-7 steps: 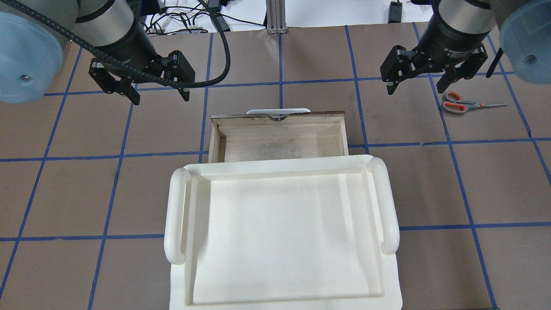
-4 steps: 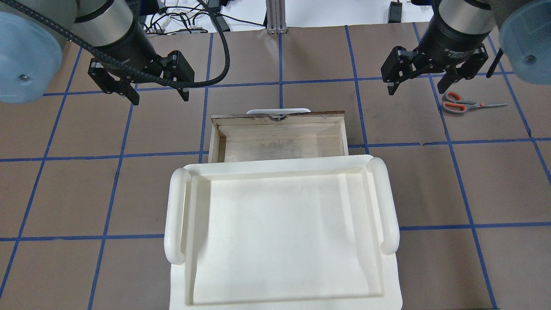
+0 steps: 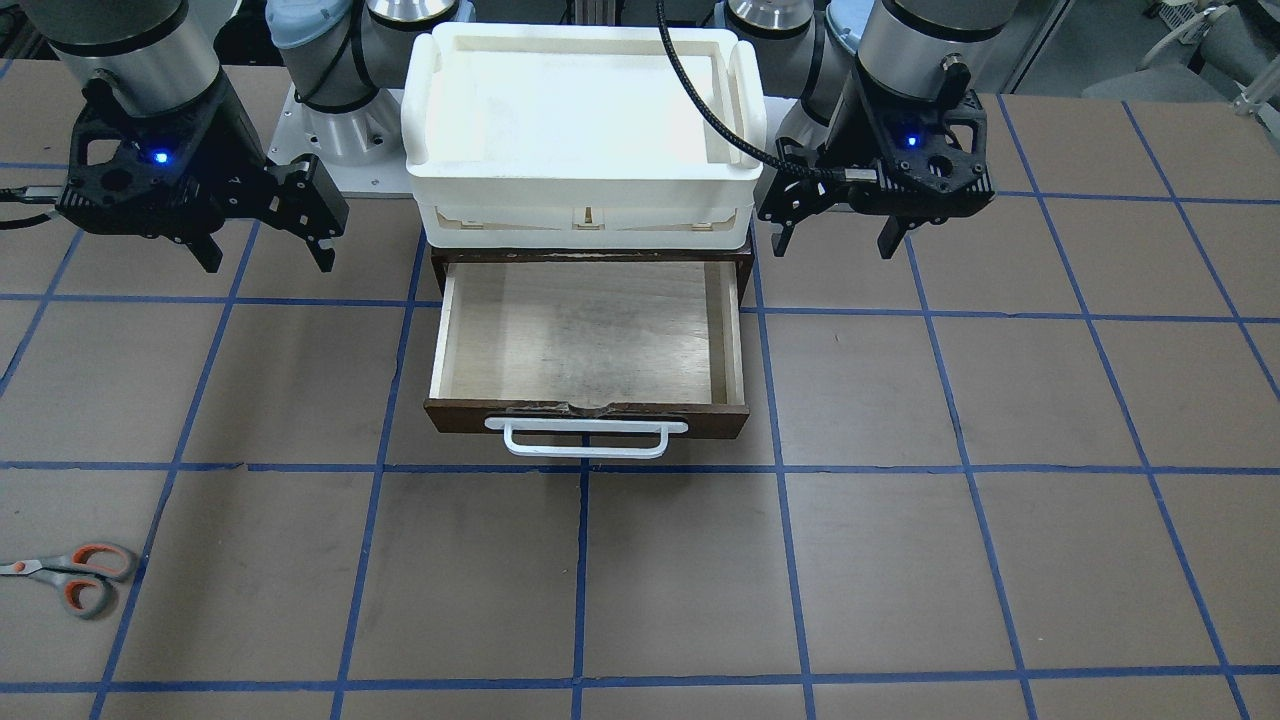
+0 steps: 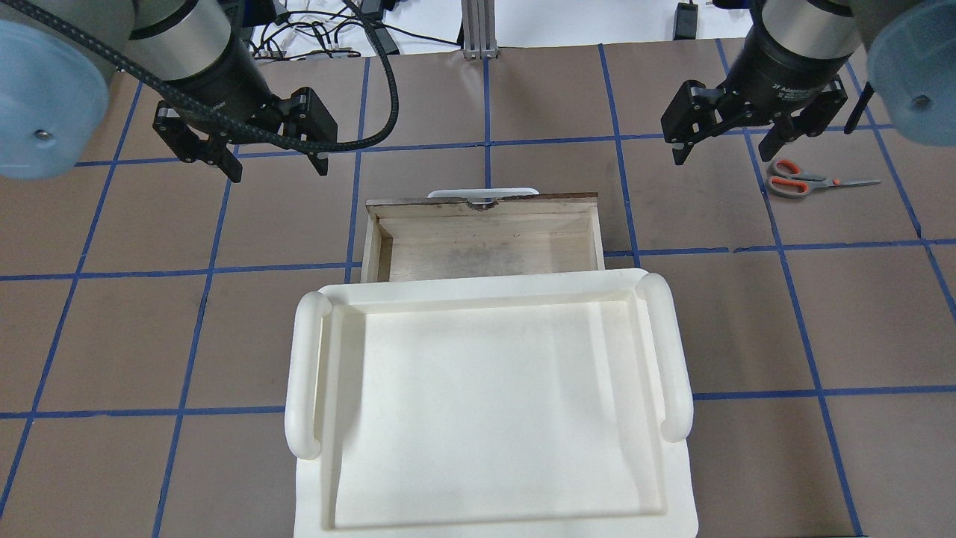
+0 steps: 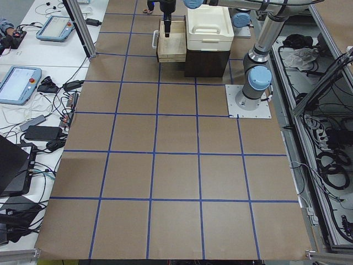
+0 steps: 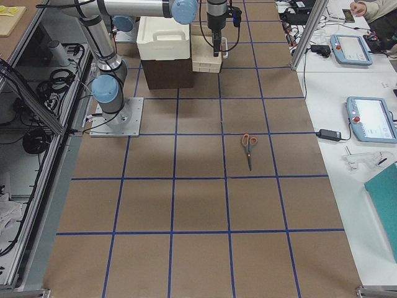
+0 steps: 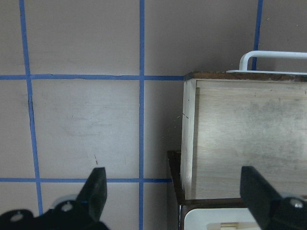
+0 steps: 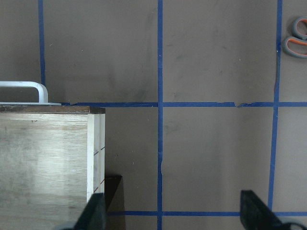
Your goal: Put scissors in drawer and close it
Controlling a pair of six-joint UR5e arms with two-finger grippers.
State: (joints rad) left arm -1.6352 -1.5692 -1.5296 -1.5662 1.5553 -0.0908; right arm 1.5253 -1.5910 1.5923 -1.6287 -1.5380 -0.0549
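The scissors (image 4: 803, 183), with orange-and-grey handles, lie flat on the brown table at the far right. They also show in the front view (image 3: 75, 580) and at the top right of the right wrist view (image 8: 297, 38). The wooden drawer (image 4: 482, 199) stands pulled open and empty, with its white bar handle (image 3: 585, 440) facing away from the robot. My right gripper (image 4: 721, 157) is open and empty, hovering between the drawer and the scissors. My left gripper (image 4: 278, 173) is open and empty, hovering left of the drawer (image 7: 244, 139).
A cream-white plastic tray (image 4: 676, 351) sits on top of the dark cabinet that houses the drawer (image 3: 652, 345). Blue tape lines grid the brown table. Cables and devices lie beyond the far table edge.
The right gripper has not shifted. Nothing else has moved either.
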